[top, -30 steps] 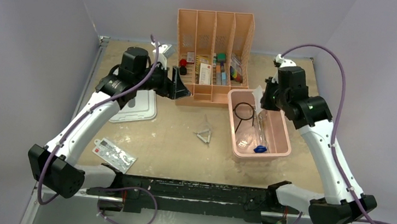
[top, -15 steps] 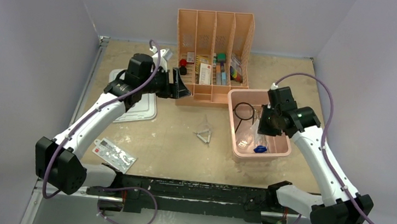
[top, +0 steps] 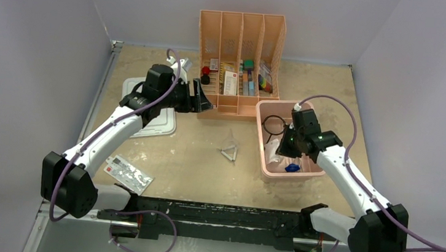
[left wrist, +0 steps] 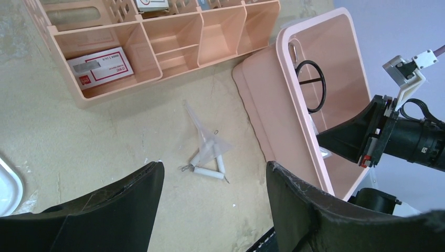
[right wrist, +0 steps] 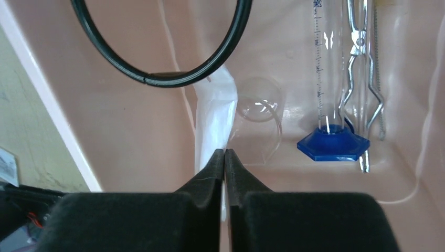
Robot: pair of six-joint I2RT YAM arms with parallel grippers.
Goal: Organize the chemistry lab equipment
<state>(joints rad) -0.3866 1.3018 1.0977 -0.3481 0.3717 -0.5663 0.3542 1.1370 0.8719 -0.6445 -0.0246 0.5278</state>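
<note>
Right wrist: my right claw (right wrist: 224, 155) is pinched on the white packet (right wrist: 215, 113) inside the pink bin (right wrist: 131, 134). The thin film may slip, or snag the black ring (right wrist: 161, 80).

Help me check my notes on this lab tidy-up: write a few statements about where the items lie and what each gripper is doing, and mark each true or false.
1. The right gripper is shut on a white plastic packet inside the pink rectangular bin. True.
2. The white triangle lies inside the bin. False: it lies on the table, to the left of the bin.
3. The left gripper holds the black wire ring. False: it is open and empty, and the ring lies in the bin.
4. The clear tube with a blue hexagonal base lies in the bin beside the steel tongs. True.
</note>
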